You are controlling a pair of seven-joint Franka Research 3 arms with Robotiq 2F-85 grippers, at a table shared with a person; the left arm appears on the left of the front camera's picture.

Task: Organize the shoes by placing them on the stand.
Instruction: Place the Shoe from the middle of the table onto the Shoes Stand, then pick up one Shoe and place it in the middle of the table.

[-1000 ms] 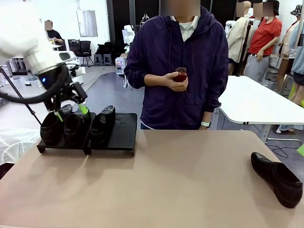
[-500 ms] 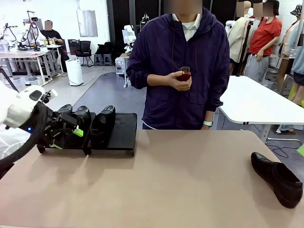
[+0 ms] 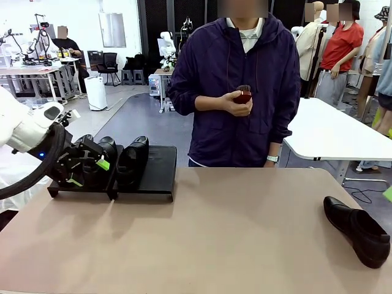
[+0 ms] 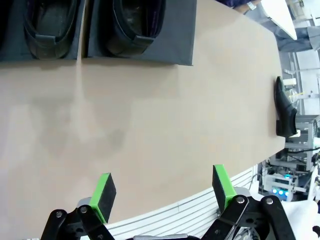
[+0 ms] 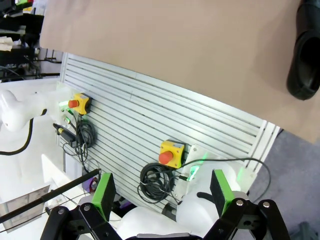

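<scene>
Three black shoes stand on the low black stand (image 3: 158, 173) at the table's far left: one (image 3: 133, 159), one (image 3: 108, 147), and one mostly hidden behind my left gripper (image 3: 89, 173). That gripper hangs open and tilted just in front of them, holding nothing. In the left wrist view my open gripper (image 4: 162, 186) is above bare table, with two shoes (image 4: 50, 25) (image 4: 134, 27) on the stand (image 4: 177, 35) at the top. A fourth shoe (image 3: 358, 229) (image 4: 284, 107) (image 5: 306, 60) lies alone at the table's right edge. My right gripper (image 5: 162, 192) is open high up, out past the table's near edge.
A person in a dark purple hoodie stands across the table holding a small reddish brush (image 3: 243, 96). The tan tabletop (image 3: 233, 233) is bare between stand and lone shoe. Under its near edge are a slatted panel (image 5: 150, 125) and yellow stop-button boxes (image 5: 172, 152).
My left arm has come down and back from above the left two shoes to a low, tilted pose in front of the stand. The person has shifted slightly right.
</scene>
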